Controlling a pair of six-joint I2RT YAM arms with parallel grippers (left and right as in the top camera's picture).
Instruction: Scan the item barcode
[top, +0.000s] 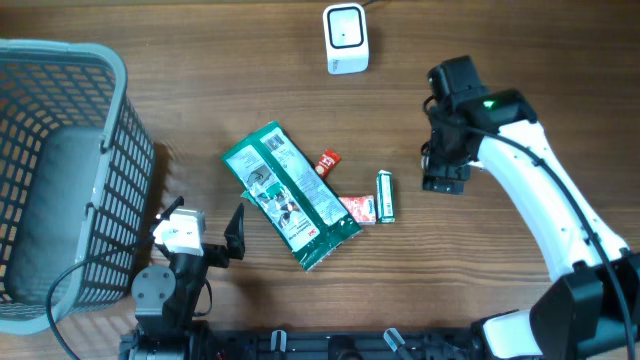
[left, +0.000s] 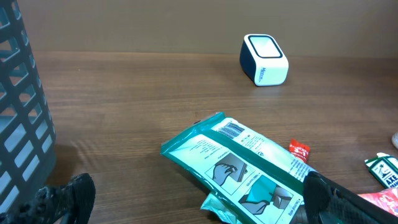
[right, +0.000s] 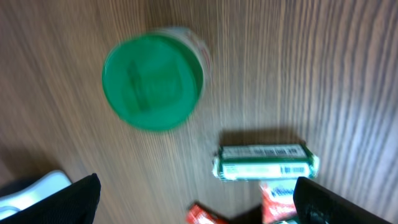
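— Green printed pouch (top: 290, 195): where does it lie relative to the left end effector (top: 203, 222)?
— Flat on the wooden bench (top: 200, 90), mid-scene, just right of that end effector and not touching it. The jaws stand wide and hold nothing. In the left wrist view the pouch lies ahead of the two fingers (left: 68, 199), with a barcode at its far end.
— And the right end effector (top: 445, 178)?
— Wide as well, and empty, hanging at the right of the clutter. Its wrist view shows a green-lidded jar (right: 153, 78) on the bench ahead of the fingers. A small green pack (top: 385, 196) with a barcode lies nearer them, touching neither.
— The scanner (top: 346, 38)?
— White, at the far edge, well apart from both end effectors. A grey basket (top: 60, 170) stands at the left.
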